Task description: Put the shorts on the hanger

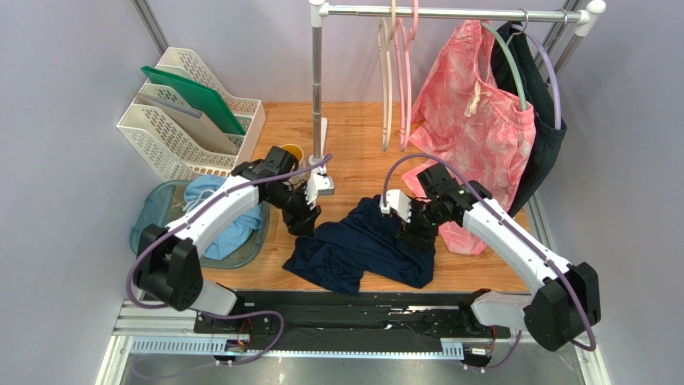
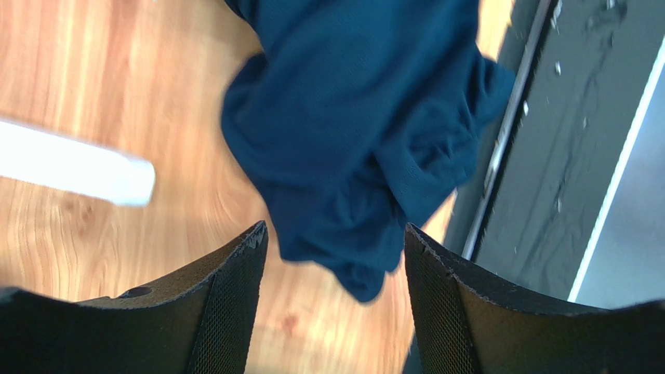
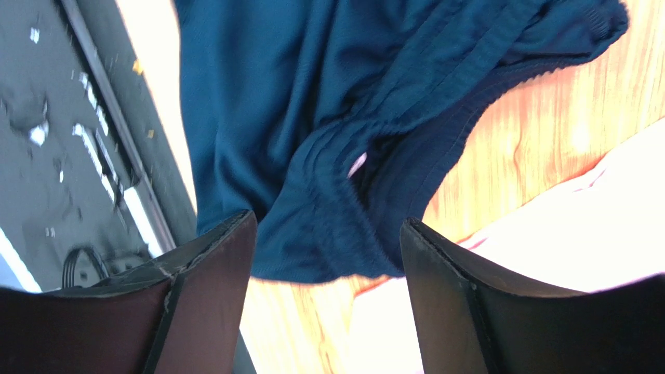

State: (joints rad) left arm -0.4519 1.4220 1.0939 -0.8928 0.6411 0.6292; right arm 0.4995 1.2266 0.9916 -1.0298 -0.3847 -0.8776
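Observation:
The navy shorts (image 1: pixel 361 245) lie crumpled on the wooden table between my two arms. My left gripper (image 1: pixel 303 223) is open just above their left edge; the left wrist view shows a leg corner (image 2: pixel 351 156) between the open jaws. My right gripper (image 1: pixel 416 233) is open over the right side, above the gathered waistband (image 3: pixel 343 179) with its small white label. The pink hanger (image 1: pixel 407 72) hangs empty on the rail, beside a beige one.
A clothes rail (image 1: pixel 449 12) on a post (image 1: pixel 317 96) spans the back. Pink patterned shorts (image 1: pixel 474 120) and a dark garment (image 1: pixel 538 120) hang at right. A white rack (image 1: pixel 189 112) and a bin with a light blue garment (image 1: pixel 217 216) are at left.

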